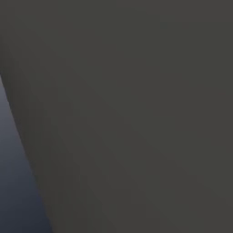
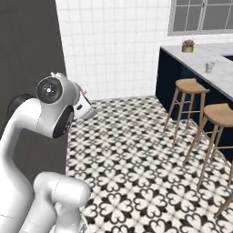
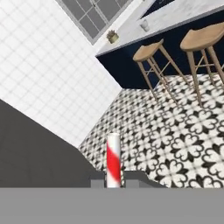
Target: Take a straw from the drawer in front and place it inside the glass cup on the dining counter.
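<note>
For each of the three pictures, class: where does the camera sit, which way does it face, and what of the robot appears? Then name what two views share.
Left base view: behind the arm on its left, facing a close dark grey surface.
Right base view: behind on its right, facing the patterned floor, stools and dining counter; the white arm rises lower left.
Hand view: on the hand, tilted; the gripper holds the straw.
Shared by right base and hand views: glass cup, small plant.

I count one straw (image 3: 113, 159) | one glass cup (image 2: 209, 67) | one dining counter (image 2: 200, 61) | one potted plant (image 2: 188, 45) | three wooden stools (image 2: 189, 86) | one window (image 2: 202, 16)
</note>
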You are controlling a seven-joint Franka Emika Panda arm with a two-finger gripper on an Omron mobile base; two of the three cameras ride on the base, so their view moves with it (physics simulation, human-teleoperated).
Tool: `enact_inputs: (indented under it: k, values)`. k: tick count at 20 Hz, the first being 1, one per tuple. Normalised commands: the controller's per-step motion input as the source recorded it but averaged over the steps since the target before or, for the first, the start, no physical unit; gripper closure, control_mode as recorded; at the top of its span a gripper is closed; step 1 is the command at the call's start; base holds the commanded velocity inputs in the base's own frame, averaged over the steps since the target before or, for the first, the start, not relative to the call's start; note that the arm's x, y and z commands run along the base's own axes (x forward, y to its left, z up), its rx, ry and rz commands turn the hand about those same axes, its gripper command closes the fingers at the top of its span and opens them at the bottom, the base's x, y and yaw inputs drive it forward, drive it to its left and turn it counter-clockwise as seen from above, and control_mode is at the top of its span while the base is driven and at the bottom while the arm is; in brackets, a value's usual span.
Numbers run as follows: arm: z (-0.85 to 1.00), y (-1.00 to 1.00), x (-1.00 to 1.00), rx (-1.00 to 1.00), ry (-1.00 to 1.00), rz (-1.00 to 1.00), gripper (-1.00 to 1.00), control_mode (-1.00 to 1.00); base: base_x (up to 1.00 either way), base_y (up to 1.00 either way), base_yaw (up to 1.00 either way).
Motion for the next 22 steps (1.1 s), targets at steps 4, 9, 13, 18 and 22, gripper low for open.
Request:
enact_inputs:
  k: [4,9,13,18,22]
  values:
    - [0.00,0.00,0.00,0.00,0.00,0.00,1.00,1.00,1.00,0.63,-0.34]
    - [0.00,0.00,0.00,0.00,0.00,0.00,1.00,1.00,1.00,0.62,-0.34]
    - [0.00,0.00,0.00,0.00,0.00,0.00,1.00,1.00,1.00,0.64,-0.34]
    - [0.00,0.00,0.00,0.00,0.00,0.00,1.00,1.00,1.00,0.64,-0.34]
    - [0.00,0.00,0.00,0.00,0.00,0.00,1.00,1.00,1.00,0.63,-0.34]
